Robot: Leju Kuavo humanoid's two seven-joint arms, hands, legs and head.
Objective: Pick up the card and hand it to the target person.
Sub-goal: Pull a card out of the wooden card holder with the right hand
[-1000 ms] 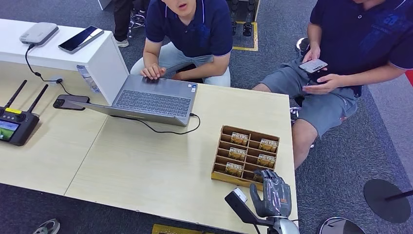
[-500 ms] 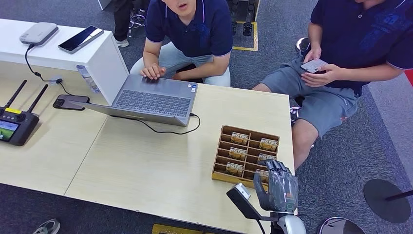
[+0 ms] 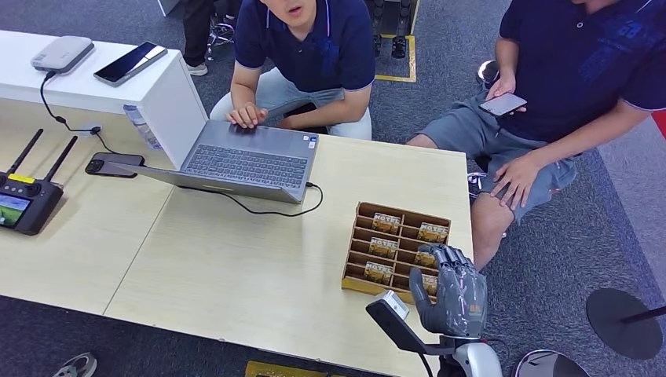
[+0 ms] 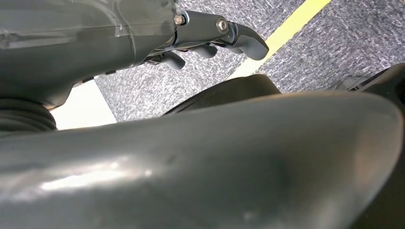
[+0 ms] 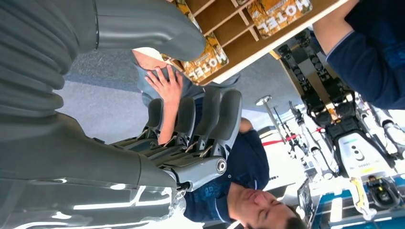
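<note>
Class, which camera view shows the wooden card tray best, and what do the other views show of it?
The head view: the whole wooden card tray sits on the table, compartments and cards visible, with the right robot hand above its near corner. The right wrist view shows a few compartments close up. The left wrist view faces the carpet.

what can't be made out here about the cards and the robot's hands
- Head view: right hand covers the wooden tray's near right slots; any card there is hidden.
- Card print: only the large "MOTEL" can be read.
- Left wrist view: left hand mostly hidden behind a dark body part, fingers barely visible.
</note>
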